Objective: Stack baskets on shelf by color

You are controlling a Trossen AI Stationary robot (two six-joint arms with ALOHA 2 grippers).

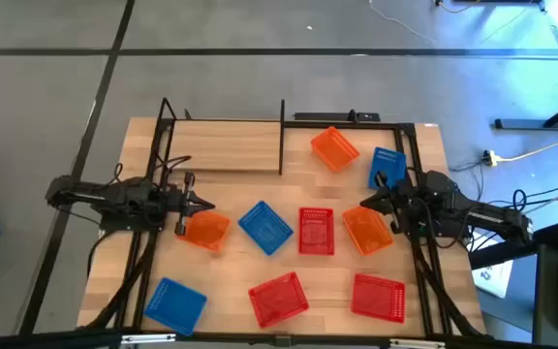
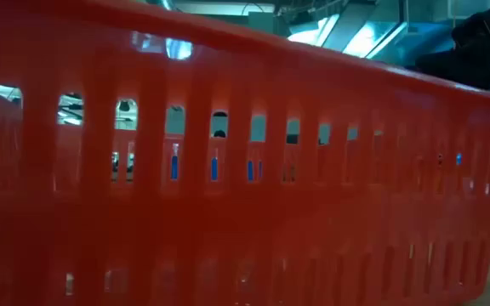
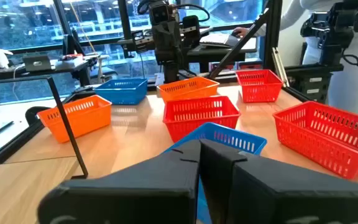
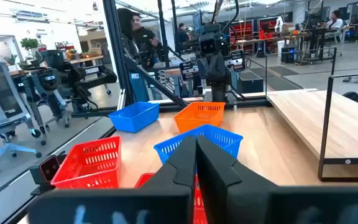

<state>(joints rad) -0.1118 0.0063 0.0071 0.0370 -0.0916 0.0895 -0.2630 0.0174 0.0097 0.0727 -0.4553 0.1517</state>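
Nine baskets lie on the wooden table. Toward the far right sit an orange one (image 1: 334,148) and a blue one (image 1: 387,167). Across the middle stand an orange (image 1: 206,231), a blue (image 1: 264,227), a red (image 1: 316,231) and an orange basket (image 1: 367,231). Near the front are a blue (image 1: 175,302) and two red baskets (image 1: 278,298) (image 1: 378,296). The shelf (image 1: 226,150) stands at the far left. My left gripper (image 1: 206,205) is shut beside the left orange basket. My right gripper (image 1: 364,204) is shut above the right orange one.
Black rods (image 1: 282,136) rise from the shelf's board and frame. In the low view a red basket's slotted wall (image 2: 228,187) fills the picture. People and desks show in the room beyond the table (image 4: 135,31). Bare wood lies between the shelf and the middle row.
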